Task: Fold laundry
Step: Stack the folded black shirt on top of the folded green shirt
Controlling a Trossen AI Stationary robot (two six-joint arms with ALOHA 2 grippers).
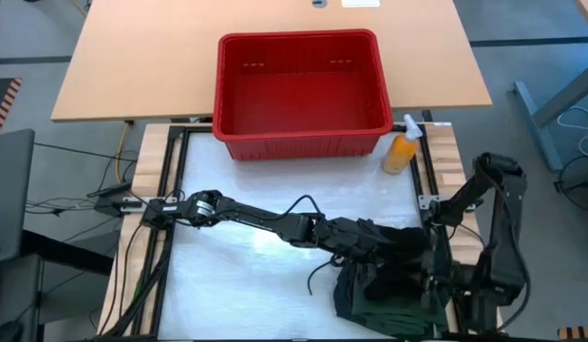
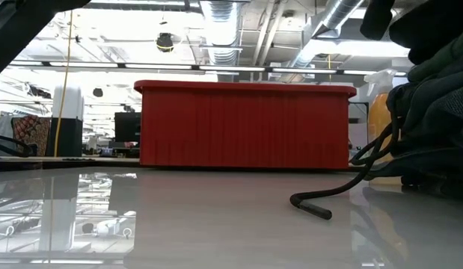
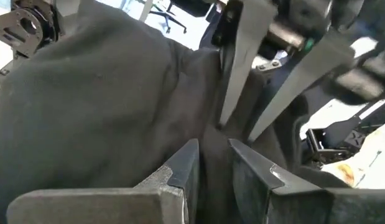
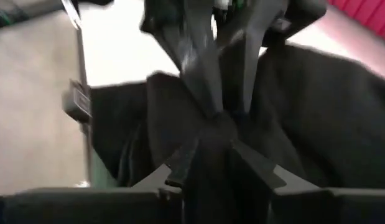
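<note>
Laundry (image 1: 388, 275) is a dark heap near the right front corner of the table (image 1: 237, 285), and both pincers meet in it. The left gripper (image 3: 212, 163) reaches across from the left side and its fingers are pressed together on a fold of the dark cloth. The right gripper (image 4: 212, 155) faces it from the other side, also with cloth between its fingers, but I cannot tell if it is fully clamped. A thin dark cord (image 2: 321, 203) trails from the heap over the table. Behind stand the red basket (image 1: 303, 95) and the orange spray bottle (image 1: 400, 152). I judge the step is taking one garment from the heap. Next, both pincers should pull apart to spread it flat.
</note>
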